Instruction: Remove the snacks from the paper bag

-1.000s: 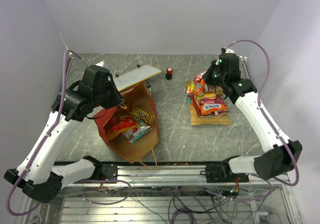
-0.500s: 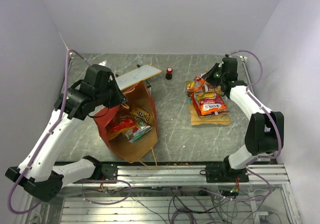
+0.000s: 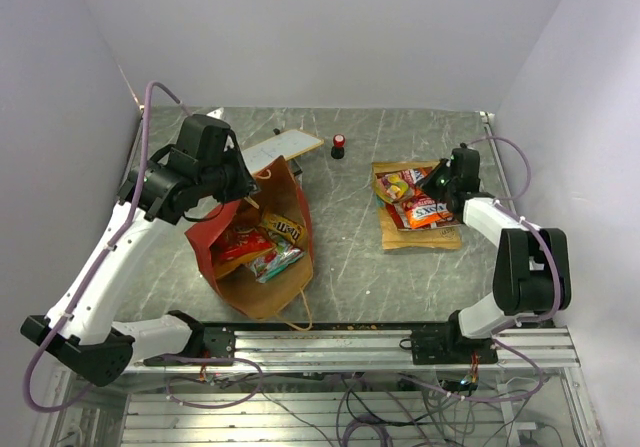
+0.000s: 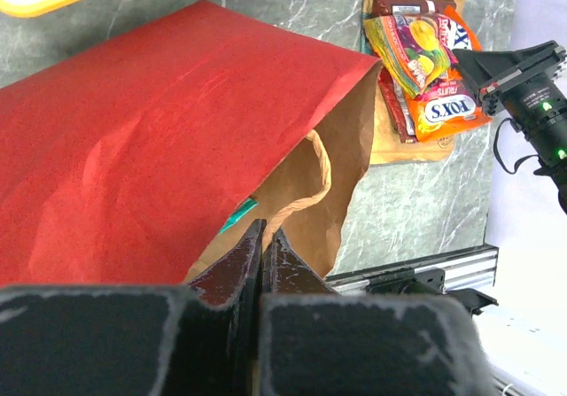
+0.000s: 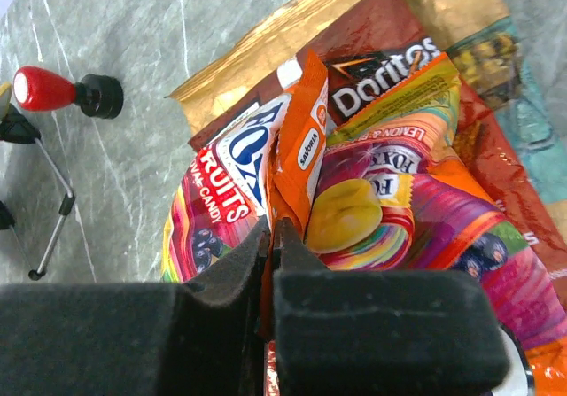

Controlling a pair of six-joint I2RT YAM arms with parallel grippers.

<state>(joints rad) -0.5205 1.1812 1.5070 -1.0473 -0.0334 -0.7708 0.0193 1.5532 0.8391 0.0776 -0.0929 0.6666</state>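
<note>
The paper bag [image 3: 205, 237] lies on its side, red outside and brown inside, mouth toward the near edge. Several snacks [image 3: 265, 247] lie inside it. My left gripper [image 3: 243, 182] is shut on the bag's upper handle; in the left wrist view its fingertips [image 4: 263, 229] pinch the brown paper handle of the bag [image 4: 159, 130]. To the right, a pile of snacks [image 3: 415, 207] rests on the table. My right gripper [image 3: 437, 182] sits at that pile, shut [image 5: 275, 228] on the edge of an orange candy packet [image 5: 297, 161], beside a Doritos packet [image 5: 372, 81].
A small red-and-black cylinder [image 3: 339, 146] stands at the back middle. A flat white board [image 3: 278, 151] lies behind the bag. A thin wire stand [image 5: 53, 192] is near the cylinder. The metal rail [image 3: 330, 342] runs along the near edge.
My right arm has folded back and dropped, bringing the orange packet down onto the pile. My left gripper has shifted slightly back and right, still on the bag's handle.
</note>
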